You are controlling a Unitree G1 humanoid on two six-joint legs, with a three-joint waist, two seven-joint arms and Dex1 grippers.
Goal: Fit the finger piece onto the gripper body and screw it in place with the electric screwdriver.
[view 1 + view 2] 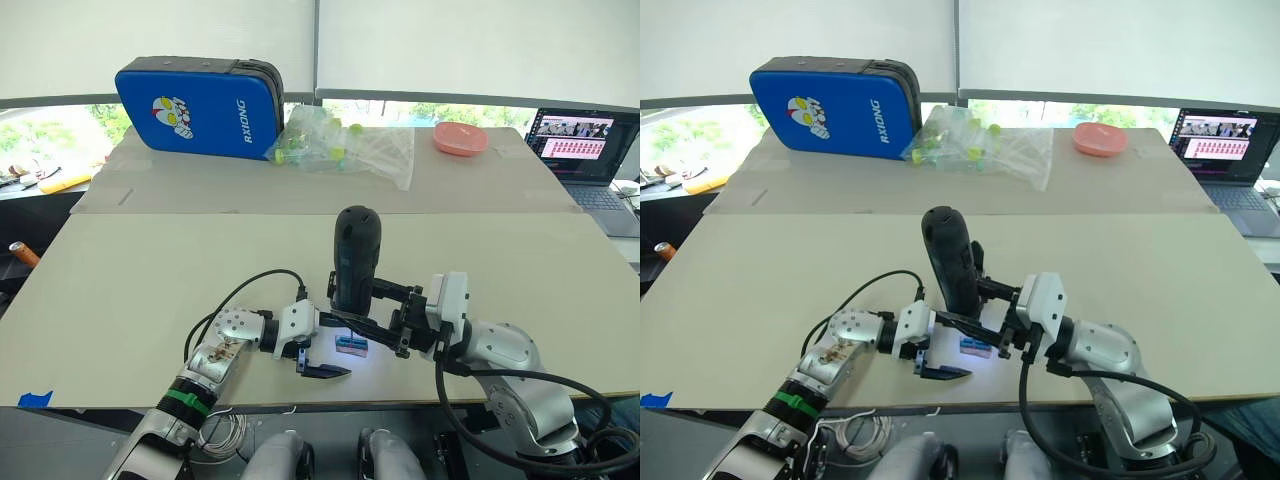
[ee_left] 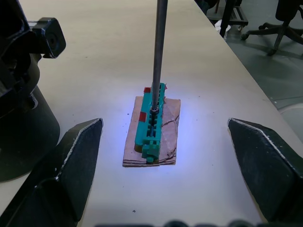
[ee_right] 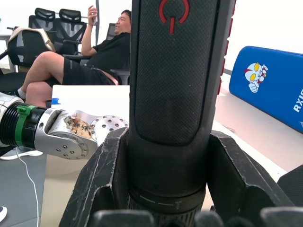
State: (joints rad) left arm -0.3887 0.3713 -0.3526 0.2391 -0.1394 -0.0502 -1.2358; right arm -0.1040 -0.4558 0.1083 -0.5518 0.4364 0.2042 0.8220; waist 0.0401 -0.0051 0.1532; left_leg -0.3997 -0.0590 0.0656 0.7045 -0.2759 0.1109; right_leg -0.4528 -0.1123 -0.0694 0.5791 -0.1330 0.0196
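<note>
The electric screwdriver [image 1: 355, 258] stands upright near the front edge of the table [image 1: 120, 290], clamped low on its barrel between the two fingers of the right gripper [image 3: 165, 189]. Its thin metal bit [image 2: 158, 56] comes straight down onto a small green block [image 2: 151, 125] resting on a scrap of brown card, lit by the tool's own light. The left gripper [image 2: 165, 170] faces the block with its fingers [image 2: 71, 165] spread wide on either side, pinching nothing.

The tool looks stiff, fairly heavy and top-heavy — its textured body should hold well, but the low grip leaves the long upper part free to lean. The bit is slender and would likely slip off if tilted. The block looks light and could skate on the card.

Open room lies behind and to both sides; the front edge is near. A blue case [image 1: 200, 108], a plastic bag [image 1: 350, 145] and a pink dish [image 1: 460, 138] sit well apart at the back.
</note>
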